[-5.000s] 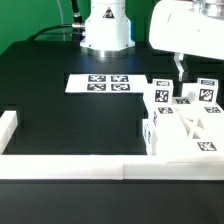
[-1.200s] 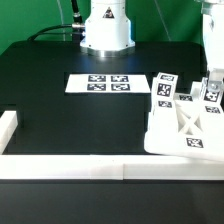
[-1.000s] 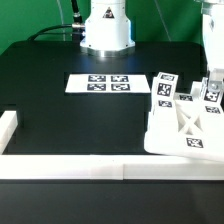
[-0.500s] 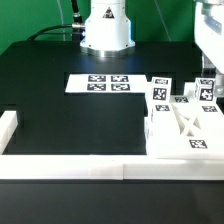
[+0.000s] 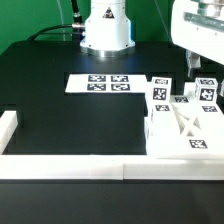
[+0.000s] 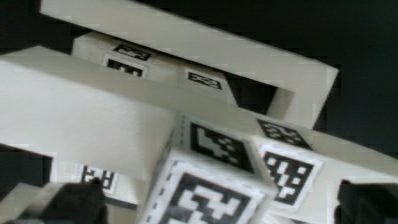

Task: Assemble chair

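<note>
Open pincer (image 5: 203,68), jaws apart and nothing between them, high at two o'clock on the exterior view's dial, with twelve o'clock set at the robot base (image 5: 106,25). Hovers just above the rear tagged blocks of the chair, apart from them as far as can be told. In the wrist view, both dark fingertips (image 6: 71,200) at the picture's edge, close over white plastic and large square tags.

Directly beneath, at four o'clock on the black table (image 5: 60,125): the chair (image 5: 185,125), a blocky white plastic cluster. Shows a cross-braced frame facing the camera, several short upright tagged blocks behind it, and a tag on the lower front face. Cannot tell which parts are joined and which merely rest against each other. Seen up close in the wrist view as the chair (image 6: 125,110), flat white slabs with a dark gap under one.

Handling, as a judgement: probably light, rigid, hard and smooth, so likely slippery under the pads and apt to twist if pinched off centre. No sign of fragility, though loose pieces could topple. Best taken across two flat parallel faces of a block or a straight frame bar, not across the diagonal brace.

Farther out: the marker board (image 5: 98,83) flat near the centre, toward twelve o'clock. Long white rail (image 5: 70,167) along the six o'clock edge.
</note>
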